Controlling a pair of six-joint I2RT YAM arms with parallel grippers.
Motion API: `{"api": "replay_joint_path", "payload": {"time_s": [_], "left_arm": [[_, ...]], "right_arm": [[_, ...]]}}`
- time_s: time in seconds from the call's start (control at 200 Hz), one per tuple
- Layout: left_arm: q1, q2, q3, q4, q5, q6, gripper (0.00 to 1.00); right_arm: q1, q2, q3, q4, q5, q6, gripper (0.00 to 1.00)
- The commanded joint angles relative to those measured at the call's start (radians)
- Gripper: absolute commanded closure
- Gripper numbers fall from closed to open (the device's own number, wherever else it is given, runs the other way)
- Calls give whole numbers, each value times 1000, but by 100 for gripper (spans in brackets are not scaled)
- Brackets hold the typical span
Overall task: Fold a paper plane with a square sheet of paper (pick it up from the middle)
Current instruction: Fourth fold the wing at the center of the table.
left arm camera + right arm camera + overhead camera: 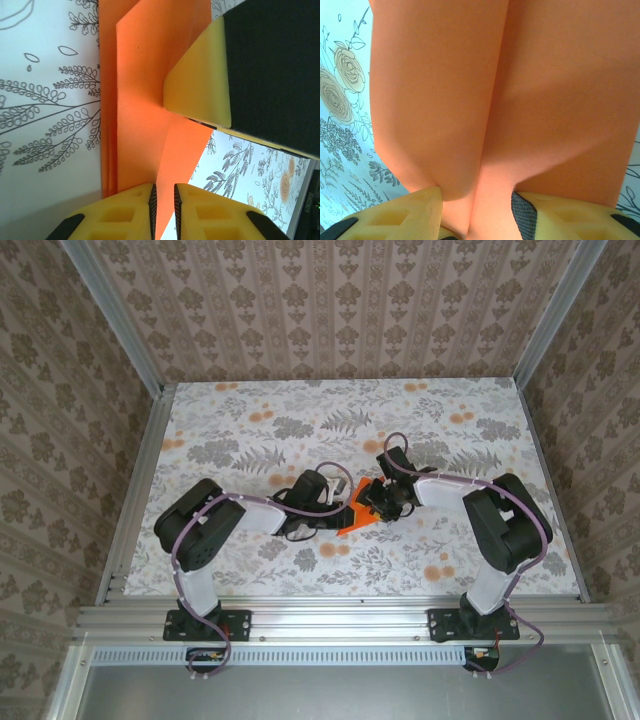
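The square sheet of paper [352, 523] is bright orange and folded into a pointed, creased shape at the middle of the table, between both grippers. My left gripper [338, 508] comes in from the left. In the left wrist view its jaws [164, 196] stand a narrow gap apart, and a crease of the paper [140, 100] runs into that gap. One finger [200, 85] of the right gripper rests on the paper's upper layer. My right gripper [373, 502] comes from the right. Its jaws [477, 202] stand well apart, with the paper [510, 75] bulging loosely between them.
The table [250, 430] wears a white cloth with grey leaves and small orange flowers. Aluminium rails [135, 490] run along its left, right and near edges, with patterned walls behind. Both arms reach inward, nearly touching at the centre.
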Motion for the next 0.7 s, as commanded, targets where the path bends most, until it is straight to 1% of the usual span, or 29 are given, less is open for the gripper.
{"api": "replay_joint_path", "payload": {"time_s": [0.0, 0.16, 0.265, 0.445, 0.58, 0.695], "left_arm": [[8, -74, -23, 4, -20, 3, 78], [20, -137, -57, 5, -60, -14, 78], [20, -144, -68, 12, -73, -29, 78], [11, -110, -56, 27, -47, -35, 78], [1, -73, -32, 25, -17, -29, 80], [-6, -47, -17, 20, -3, -25, 81]], "right_arm": [[2, 181, -87, -197, 235, -27, 51], [4, 193, -89, -203, 249, -10, 52], [4, 197, -94, -204, 255, 11, 53], [5, 201, -100, -200, 263, 43, 53], [4, 202, -103, -201, 270, 56, 58], [5, 203, -105, -204, 277, 59, 59]]}}
